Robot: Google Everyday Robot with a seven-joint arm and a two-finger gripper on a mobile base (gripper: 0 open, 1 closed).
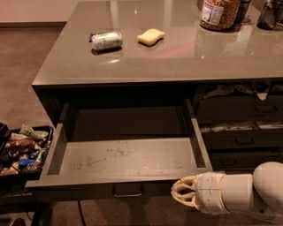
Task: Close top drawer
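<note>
The top drawer [124, 154] is a wide dark grey drawer pulled far out from under the counter, its pale scuffed floor bare. Its front [88, 190] faces me, with a small metal bail handle [128, 191] in the middle. My gripper [180, 194] is cream-coloured and comes in from the lower right. Its tip lies against the drawer front's right end, just right of the handle. The white arm [247, 194] trails off to the right edge.
The grey counter [177, 48] carries a lying can [106, 40], a yellow sponge [151, 36] and a jar [218, 13] at the back. Narrower drawers with papers [239, 128] stand to the right. A black tray of snack packets [20, 150] sits left of the drawer.
</note>
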